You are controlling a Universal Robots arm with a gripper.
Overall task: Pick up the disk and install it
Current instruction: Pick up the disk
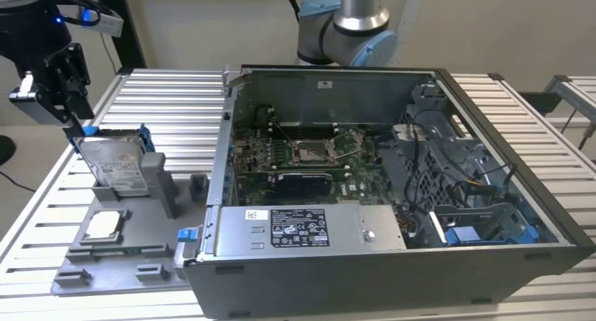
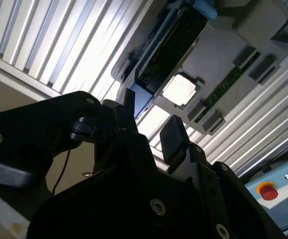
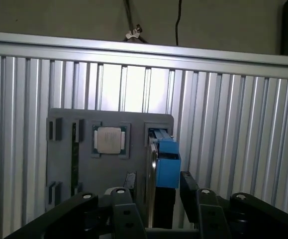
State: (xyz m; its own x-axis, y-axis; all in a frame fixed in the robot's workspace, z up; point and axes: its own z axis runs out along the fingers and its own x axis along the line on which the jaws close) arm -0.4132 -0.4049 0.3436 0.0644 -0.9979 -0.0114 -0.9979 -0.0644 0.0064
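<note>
Two fingers of my gripper hang apart over the disk (stood upright in its holder for straddling).

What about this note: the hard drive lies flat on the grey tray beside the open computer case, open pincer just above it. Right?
One slip. The exterior view shows the hard drive standing on edge in the grey tray, not lying flat. The rest holds: it is beside the open computer case, with the open pincer just above it.
</note>
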